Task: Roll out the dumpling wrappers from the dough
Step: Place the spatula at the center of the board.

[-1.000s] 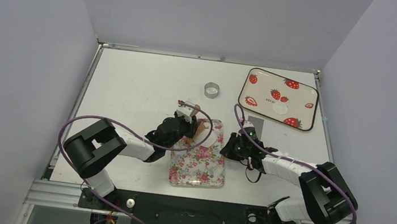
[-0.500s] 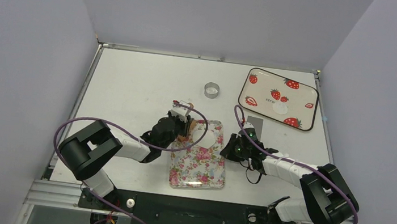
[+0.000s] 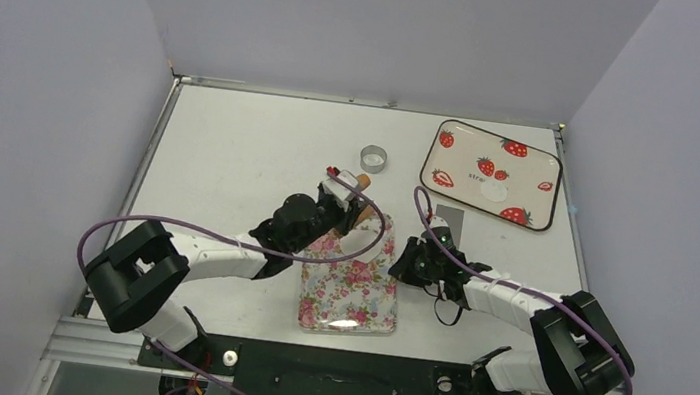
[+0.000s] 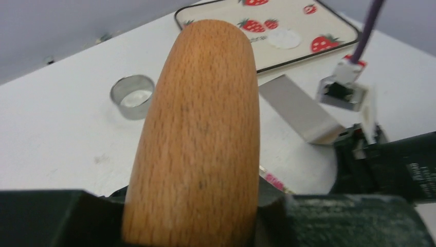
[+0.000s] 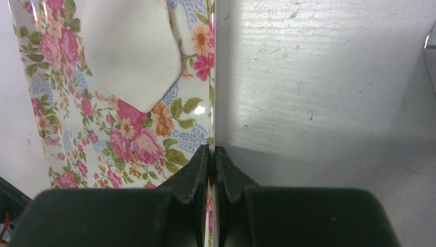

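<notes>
— What do the trays hold?

— The floral tray [image 5: 212,103] carries the dough [image 5: 131,51], a flattened white patch at its far end. The strawberry tray [image 3: 467,152], at the far right of the surface [image 3: 232,143], has one round wrapper [image 3: 495,190] lying in it. A metal ring [image 3: 374,158] stands beyond the floral tray.

— And your arms?

— My left arm reaches in low from the left. My left gripper [image 3: 336,214] is clamped around a wooden roller [image 4: 198,139], which points away from me over the floral tray's far left corner. My right forearm lies low, and my right gripper [image 5: 212,154] pinches the floral tray's right rim.
</notes>
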`<state>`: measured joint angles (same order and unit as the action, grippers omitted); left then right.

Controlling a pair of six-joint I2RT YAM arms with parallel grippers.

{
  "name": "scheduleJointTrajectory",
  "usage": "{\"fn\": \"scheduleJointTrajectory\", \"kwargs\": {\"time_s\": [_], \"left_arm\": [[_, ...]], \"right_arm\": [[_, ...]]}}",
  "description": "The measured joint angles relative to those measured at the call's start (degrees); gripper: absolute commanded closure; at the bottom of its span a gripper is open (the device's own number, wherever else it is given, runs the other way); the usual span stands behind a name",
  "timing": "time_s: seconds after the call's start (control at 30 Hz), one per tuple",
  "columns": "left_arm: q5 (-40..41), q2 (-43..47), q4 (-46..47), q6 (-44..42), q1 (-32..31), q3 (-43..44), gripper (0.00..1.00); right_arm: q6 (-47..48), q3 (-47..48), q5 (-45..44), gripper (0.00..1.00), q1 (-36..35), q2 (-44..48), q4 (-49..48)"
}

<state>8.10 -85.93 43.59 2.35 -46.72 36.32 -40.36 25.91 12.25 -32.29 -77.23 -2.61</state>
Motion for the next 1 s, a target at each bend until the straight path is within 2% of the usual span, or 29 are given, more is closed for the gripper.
{"fn": "scheduleJointTrajectory", "kwargs": {"time_s": [0.13, 0.47, 0.77, 1.0], "left_arm": [[-2.7, 0.0, 2.3, 1.7, -2.1, 1.5, 1.00], [-0.1, -8.2, 2.6, 5.5, -2.2, -1.0, 1.00], [3.9, -7.9, 9.9, 6.3, -2.4, -6.8, 1.00], [4.5, -7.3, 11.3, 4.8, -2.4, -8.5, 1.00]], "right_arm": [[0.1, 0.0, 0.0, 1.00, 0.0, 0.0, 0.1], [0.2, 0.1, 0.2, 1.00, 0.0, -0.1, 0.1], [0.6, 0.1, 0.7, 1.00, 0.0, -0.1, 0.1], [0.8, 0.2, 1.4, 1.00, 0.0, -0.3, 0.1]]}}
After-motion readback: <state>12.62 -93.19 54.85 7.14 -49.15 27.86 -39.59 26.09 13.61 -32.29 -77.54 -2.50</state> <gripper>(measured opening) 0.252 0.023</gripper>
